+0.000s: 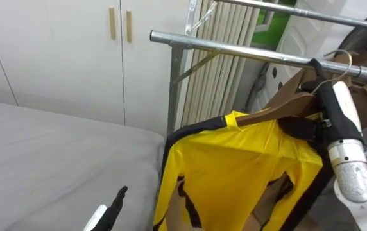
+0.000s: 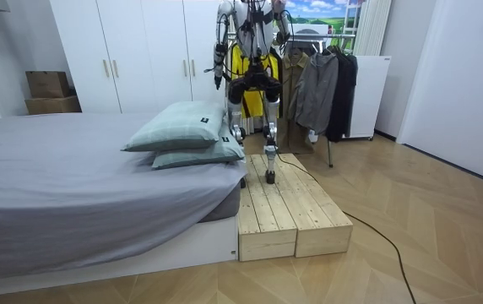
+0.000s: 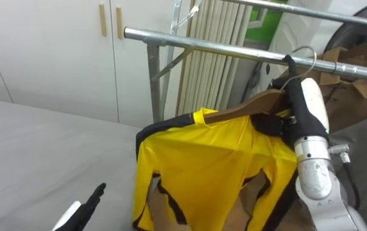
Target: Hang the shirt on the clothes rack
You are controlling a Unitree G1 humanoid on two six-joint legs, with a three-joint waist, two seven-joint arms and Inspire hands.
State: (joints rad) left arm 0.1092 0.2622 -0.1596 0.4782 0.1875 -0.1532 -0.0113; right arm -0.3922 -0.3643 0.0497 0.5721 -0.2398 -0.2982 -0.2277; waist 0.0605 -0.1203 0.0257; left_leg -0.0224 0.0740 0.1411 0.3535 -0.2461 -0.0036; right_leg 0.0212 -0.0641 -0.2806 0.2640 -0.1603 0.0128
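Yellow shirt (image 1: 235,170) sits on a wooden hanger (image 1: 280,106) below the metal rail (image 1: 235,50), just right of the rail's upright post. Well below the rail's left end, over the grey bed (image 1: 42,154), the left hand (image 1: 113,206) hangs idle with its fingers straight. Under the rail's middle the shirt drapes. The hanger's long axis runs roughly along the rail and tilts up to the right. Further right, the right hand (image 1: 334,106) is clamped round the hanger's neck, which makes it the nearer hand by far. The wire hook (image 1: 337,61) is up at the rail's height, but I cannot tell whether it is seated over the rail. The next move probably depends on lowering that hook onto the rail. Further right along the rail, other garments (image 2: 319,89) hang.
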